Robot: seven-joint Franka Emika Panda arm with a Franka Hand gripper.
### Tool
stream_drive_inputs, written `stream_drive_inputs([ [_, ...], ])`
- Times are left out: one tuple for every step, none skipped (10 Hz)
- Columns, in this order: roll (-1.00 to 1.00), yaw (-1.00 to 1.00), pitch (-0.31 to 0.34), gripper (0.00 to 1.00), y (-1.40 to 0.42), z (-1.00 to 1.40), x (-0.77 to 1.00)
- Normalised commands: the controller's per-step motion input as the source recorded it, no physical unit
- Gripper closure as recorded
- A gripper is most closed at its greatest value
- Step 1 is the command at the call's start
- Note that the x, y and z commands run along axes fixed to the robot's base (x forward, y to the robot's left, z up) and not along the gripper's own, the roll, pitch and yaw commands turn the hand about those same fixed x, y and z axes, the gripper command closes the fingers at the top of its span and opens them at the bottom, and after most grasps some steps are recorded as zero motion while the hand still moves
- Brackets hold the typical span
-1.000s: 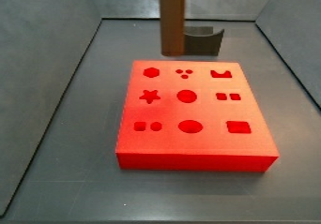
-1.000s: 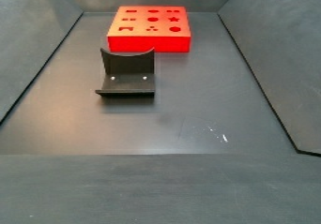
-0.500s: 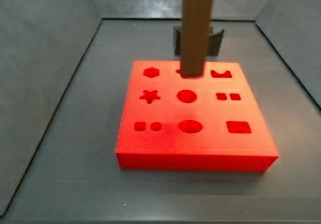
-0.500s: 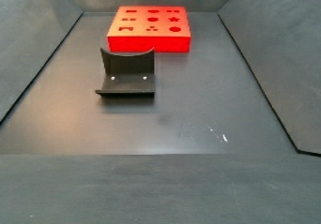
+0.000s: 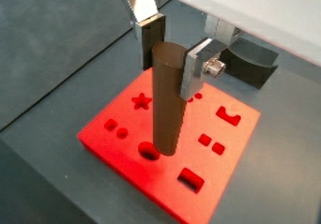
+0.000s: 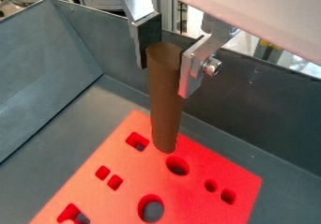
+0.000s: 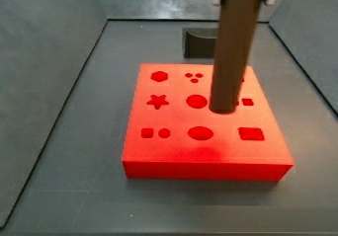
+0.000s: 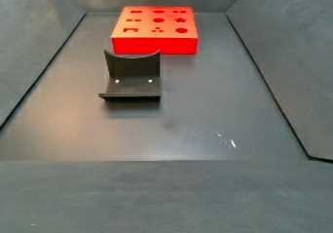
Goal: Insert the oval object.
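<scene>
Pincer (image 5: 174, 52) clamped on tall brown oval-section peg (image 5: 166, 101) | hangs over red block (image 5: 232, 176) | risk: misaligned tip jams on oval hole's rim

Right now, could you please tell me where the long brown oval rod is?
The long brown oval rod hangs upright, clamped in the gripper, over the red block with its shaped holes; in a side view its lower end is above the block's middle.

One gripper (image 5: 172, 52) above the block, clasping one oval object (image 5: 166, 101); one red block (image 8: 156, 30) — nine cutouts, I think; one fixture (image 8: 131, 75).
</scene>
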Motion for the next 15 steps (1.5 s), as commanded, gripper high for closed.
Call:
stream_drive_inputs([
  [0.22, 0.01, 0.086, 1.00, -0.14, 0.00, 0.01],
  [0.00, 0.00, 0.019, 1.00, 0.00, -0.07, 0.00],
  [0.32, 0.18, 0.210, 1.00, -0.17, -0.13, 0.28],
  [0.34, 0.35, 0.236, 1.00, -0.12, -0.10, 0.35],
  [0.12, 0.01, 0.071, 1.00, -0.07, -0.06, 0.10],
  [0.04, 0.04, 0.000, 1.00, 0.00, 0.00, 0.00],
  [0.01, 0.00, 0.000, 1.00, 0.00, -0.01, 0.00],
  [0.18, 0.11, 0.010, 1.00, 0.00, -0.25, 0.00],
  [0.23, 0.32, 0.011, 1.00, 0.00, -0.32, 0.00],
  [0.06, 0.29, 0.000, 1.00, 0.00, -0.28, 0.00],
  [0.00, 0.05, -0.009, 1.00, 0.00, -0.21, 0.00],
  [0.00, 0.00, -0.027, 1.00, 0.00, -0.18, 0.00],
  [0.00, 0.00, -0.009, 1.00, 0.00, -0.29, -0.04],
  [0.01, 0.00, 0.000, 1.00, 0.00, -0.29, -0.26],
  [0.05, -0.02, 0.000, 1.00, 0.00, -0.15, -0.30],
])
